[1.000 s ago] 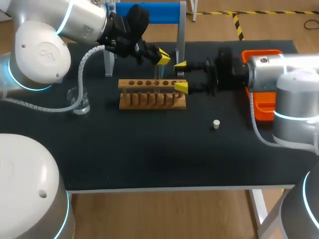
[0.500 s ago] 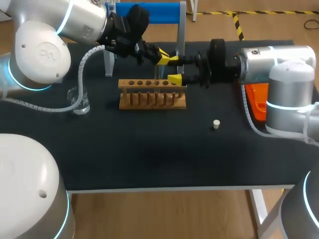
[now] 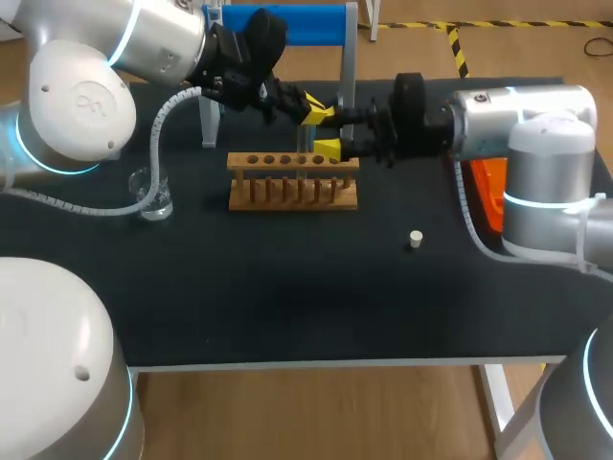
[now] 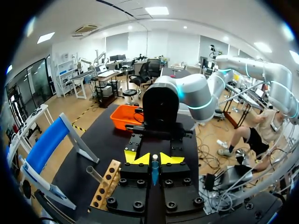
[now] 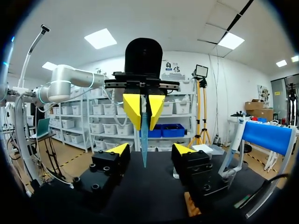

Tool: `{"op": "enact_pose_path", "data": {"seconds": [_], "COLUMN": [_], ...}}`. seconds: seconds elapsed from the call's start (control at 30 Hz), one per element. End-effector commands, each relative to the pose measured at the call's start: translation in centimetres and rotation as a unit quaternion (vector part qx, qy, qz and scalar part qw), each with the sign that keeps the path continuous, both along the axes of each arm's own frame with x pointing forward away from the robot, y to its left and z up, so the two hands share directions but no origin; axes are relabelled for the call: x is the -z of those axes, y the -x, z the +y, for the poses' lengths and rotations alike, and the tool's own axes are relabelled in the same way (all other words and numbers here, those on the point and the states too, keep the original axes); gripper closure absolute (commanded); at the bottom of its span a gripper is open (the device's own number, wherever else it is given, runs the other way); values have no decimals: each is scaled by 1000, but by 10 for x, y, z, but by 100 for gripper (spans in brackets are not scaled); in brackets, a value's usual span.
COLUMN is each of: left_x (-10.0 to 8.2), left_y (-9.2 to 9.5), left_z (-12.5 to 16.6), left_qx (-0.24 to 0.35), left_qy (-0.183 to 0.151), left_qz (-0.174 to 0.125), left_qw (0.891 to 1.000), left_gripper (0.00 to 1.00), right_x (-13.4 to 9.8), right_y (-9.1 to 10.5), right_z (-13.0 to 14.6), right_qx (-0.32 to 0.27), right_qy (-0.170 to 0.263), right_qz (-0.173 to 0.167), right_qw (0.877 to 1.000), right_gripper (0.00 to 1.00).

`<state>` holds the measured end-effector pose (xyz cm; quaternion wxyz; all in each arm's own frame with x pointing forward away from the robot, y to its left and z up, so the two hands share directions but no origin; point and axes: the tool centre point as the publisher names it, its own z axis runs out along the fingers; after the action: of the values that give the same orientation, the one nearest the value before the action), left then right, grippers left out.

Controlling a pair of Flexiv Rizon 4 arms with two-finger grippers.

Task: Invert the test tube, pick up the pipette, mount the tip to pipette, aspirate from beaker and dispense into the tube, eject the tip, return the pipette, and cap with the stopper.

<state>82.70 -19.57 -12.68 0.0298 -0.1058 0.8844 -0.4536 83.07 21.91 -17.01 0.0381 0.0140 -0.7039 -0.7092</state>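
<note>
Blue pipette piece is up off the counter (image 3: 287,287), pinched in the left jaws just above the back of the wooden rack (image 3: 292,182). Scanning across: beaker (image 3: 153,196) waits way over on the left, then the rack, then the right jaws, spread wide either side of the pipette piece and not touching it, so I'd guess a handover. Stopper (image 3: 415,239) lies loose further right, orange tray (image 3: 487,192) beyond it

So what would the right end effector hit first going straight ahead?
Likely the thin blue pipette piece held in the left end effector, dead ahead of the open right end effector; depth unclear.
</note>
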Motion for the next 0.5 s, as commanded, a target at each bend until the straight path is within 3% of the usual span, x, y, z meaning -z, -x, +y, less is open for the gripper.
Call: {"op": "enact_pose_path", "data": {"seconds": [0.03, 0.5], "left_x": [0, 0], "left_y": [-1, -1], "left_z": [0, 0], "left_qx": [0, 0], "left_qy": [-1, -1], "left_qz": [1, 1], "left_qw": [1000, 1000], "left_gripper": [100, 100], "right_x": [-3, -8], "right_y": [3, 8], "right_z": [3, 11], "right_qx": [2, -3], "right_qy": [3, 7], "right_qz": [0, -4], "right_qw": [1000, 1000], "right_gripper": [47, 52]}}
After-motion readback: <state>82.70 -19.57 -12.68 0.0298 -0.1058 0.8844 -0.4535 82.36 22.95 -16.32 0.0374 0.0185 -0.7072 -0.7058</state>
